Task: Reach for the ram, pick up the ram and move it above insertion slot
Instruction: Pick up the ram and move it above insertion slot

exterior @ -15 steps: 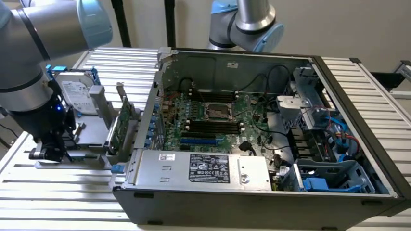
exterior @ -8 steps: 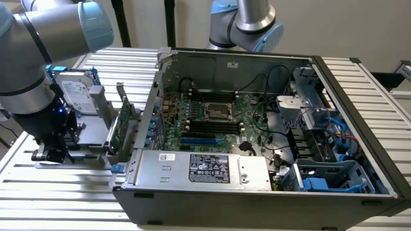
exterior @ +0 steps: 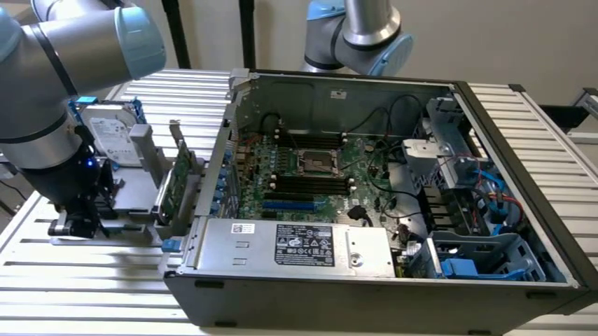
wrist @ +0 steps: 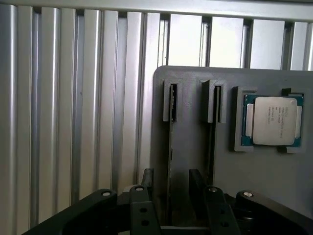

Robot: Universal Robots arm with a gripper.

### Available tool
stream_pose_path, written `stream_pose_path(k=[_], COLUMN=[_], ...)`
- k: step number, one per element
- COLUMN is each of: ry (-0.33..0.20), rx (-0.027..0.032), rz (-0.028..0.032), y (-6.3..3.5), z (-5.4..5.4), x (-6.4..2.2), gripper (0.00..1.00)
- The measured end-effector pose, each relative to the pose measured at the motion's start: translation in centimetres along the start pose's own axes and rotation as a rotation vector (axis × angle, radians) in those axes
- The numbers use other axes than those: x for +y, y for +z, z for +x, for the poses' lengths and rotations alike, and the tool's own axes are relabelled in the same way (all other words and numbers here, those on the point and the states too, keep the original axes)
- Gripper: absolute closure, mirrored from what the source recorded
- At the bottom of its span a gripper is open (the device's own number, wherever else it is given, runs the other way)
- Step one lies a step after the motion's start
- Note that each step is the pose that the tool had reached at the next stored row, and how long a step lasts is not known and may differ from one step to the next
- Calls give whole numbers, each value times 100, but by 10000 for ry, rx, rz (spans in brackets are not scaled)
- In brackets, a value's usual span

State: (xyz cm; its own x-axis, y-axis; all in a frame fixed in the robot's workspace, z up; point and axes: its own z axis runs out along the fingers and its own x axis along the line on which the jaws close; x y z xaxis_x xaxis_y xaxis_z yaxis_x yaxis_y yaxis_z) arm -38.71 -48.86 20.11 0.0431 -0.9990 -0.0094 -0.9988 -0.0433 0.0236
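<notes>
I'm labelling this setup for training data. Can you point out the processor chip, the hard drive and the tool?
processor chip point(wrist: 270, 120): wrist view, on its silver metal lid.
hard drive point(exterior: 110, 133): exterior view, on its labelled silver face.
tool point(wrist: 171, 177): wrist view, midway between its two open fingers.

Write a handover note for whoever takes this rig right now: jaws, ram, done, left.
Gripper: jaws open, holding nothing, low over the grey fixture at the exterior view's left.
Ram: on edge in its fixture slot, between the open jaws, apparently untouched.
Insertion slot: on the motherboard inside the open case.
Done: the reach.
Left: grasp, lift, carry above the slot.
</notes>
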Motion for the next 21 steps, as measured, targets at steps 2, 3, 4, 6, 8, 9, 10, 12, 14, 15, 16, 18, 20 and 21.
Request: stream_pose_path(k=[2, 3, 4, 6, 8, 9, 10, 12, 14, 15, 16, 18, 20, 21], ry=[4, 6, 7, 8, 9, 9, 9, 9, 10, 10, 11, 10, 10, 10], rx=[-1, 0, 0, 0, -1, -1, -1, 0, -1, -1, -1, -1, -1, -1], rz=[0, -2, -2, -2, -1, -1, -1, -1, -1, -1, -1, -1, -1, -1], y=[14, 17, 19, 21, 23, 23, 23, 23, 23, 23, 23, 23, 23, 23], z=[0, 0, 1, 0, 0, 0, 0, 0, 1, 1, 0, 0, 1, 0], x=[0, 0, 0, 0, 0, 0, 0, 0, 0, -1, 0, 0, 0, 0], gripper=[58, 58, 58, 58, 66, 73, 78, 78, 85, 85, 87, 87, 87, 87])
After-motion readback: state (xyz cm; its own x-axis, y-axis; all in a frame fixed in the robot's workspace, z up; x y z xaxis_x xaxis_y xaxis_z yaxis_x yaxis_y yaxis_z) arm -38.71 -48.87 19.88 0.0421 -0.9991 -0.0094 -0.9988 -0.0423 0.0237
